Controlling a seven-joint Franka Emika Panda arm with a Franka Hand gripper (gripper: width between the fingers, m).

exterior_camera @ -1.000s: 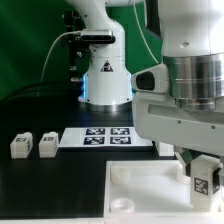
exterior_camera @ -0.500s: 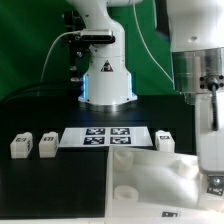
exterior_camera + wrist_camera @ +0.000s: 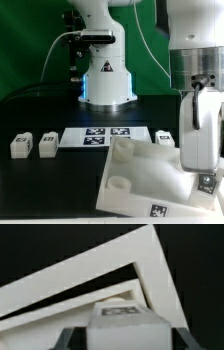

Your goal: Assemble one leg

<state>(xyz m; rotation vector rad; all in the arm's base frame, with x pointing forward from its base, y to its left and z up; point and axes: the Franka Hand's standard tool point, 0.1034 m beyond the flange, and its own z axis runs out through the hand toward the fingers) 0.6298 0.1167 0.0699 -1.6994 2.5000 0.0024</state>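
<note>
My gripper (image 3: 125,338) is shut on a leg (image 3: 123,319), a small white block with a black-and-white tag on its face; the dark fingers (image 3: 70,339) flank it on both sides. In the exterior view the gripper (image 3: 203,176) holds this leg (image 3: 205,185) at the right edge of the large white tray (image 3: 135,170), which sits turned and tilted. In the wrist view a corner of the tray (image 3: 120,258) lies right under the leg. Two more legs (image 3: 20,145) (image 3: 47,145) lie at the exterior view's left, and a third leg (image 3: 165,138) lies behind the tray.
The marker board (image 3: 105,135) lies behind the tray. The robot base (image 3: 105,85) stands at the back. The tray shows a round socket (image 3: 120,186) and a tag (image 3: 158,210) on its front edge.
The gripper has turned a lot and stays at the exterior view's right. The tray has shifted, turned and tilted, with a corner now raised toward the marker board. The leg stays in the gripper.
</note>
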